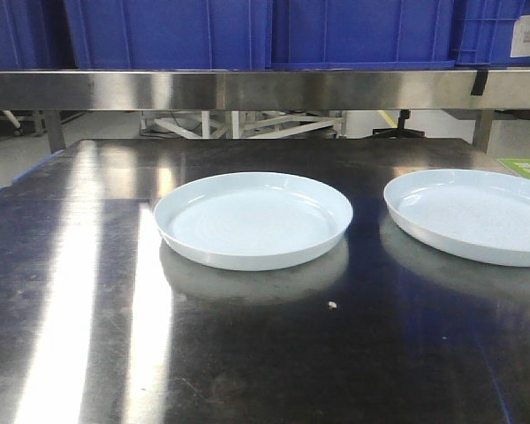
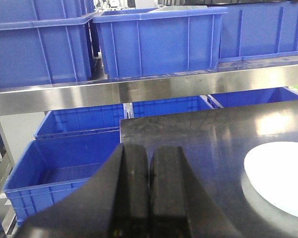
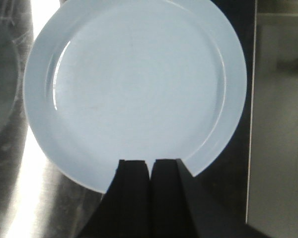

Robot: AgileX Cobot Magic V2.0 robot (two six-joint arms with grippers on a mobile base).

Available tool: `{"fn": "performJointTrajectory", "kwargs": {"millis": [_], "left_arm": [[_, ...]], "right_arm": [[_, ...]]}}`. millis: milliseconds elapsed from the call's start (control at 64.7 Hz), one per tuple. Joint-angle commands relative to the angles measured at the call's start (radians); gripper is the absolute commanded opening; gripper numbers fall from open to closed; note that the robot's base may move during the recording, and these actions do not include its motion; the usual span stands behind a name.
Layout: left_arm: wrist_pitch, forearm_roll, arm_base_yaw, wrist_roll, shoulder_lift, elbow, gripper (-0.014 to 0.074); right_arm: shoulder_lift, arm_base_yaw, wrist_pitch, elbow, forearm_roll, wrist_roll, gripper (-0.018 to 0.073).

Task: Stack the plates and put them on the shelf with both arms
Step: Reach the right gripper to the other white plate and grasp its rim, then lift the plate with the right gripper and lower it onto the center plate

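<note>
A wide steel shelf stands behind the dark worktop, bearing at least 3 blue crates. 2 plates lie apart on the worktop: centre plate, right plate. 2 grippers, both closed and empty: left gripper, right gripper over the right plate's rim.

Front view: raised above the table's near edge, tilted down, it faced across to the shelf and crates beyond the far edge.
Left wrist view: off the table's left side, behind the left gripper, it looked forward over the far left corner.
Right wrist view: close above the table's right side, it looked straight down past the right gripper onto the right plate.
Shared: front and left wrist both caught shelf, crates and table; front and right wrist both caught the right plate.
</note>
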State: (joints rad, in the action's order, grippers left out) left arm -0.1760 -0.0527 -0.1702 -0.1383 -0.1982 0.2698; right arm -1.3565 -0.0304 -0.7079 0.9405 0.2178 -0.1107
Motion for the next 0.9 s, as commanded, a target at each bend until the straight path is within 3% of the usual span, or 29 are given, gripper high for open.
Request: {"fn": "performJointTrajectory", "kwargs": {"millis": [0, 170, 278, 881], "left_arm": [[0.092, -0.011, 0.001, 0.004, -0.01, 0.031, 0.0082], [0.092, -0.011, 0.001, 0.004, -0.01, 0.031, 0.0082], [0.092, -0.011, 0.001, 0.004, -0.01, 0.031, 0.0082], [0.092, -0.011, 0.001, 0.004, -0.01, 0.031, 0.0082]], "right_arm": [[-0.078, -0.026, -0.051, 0.13, -0.006, -0.001, 0.0092], [-0.206, -0.083, -0.108, 0.277, -0.012, -0.001, 0.0277], [-0.255, -0.112, -0.119, 0.331, -0.016, -0.001, 0.0344], [-0.402, -0.131, -0.115, 0.379, -0.069, -0.001, 0.0356]]}}
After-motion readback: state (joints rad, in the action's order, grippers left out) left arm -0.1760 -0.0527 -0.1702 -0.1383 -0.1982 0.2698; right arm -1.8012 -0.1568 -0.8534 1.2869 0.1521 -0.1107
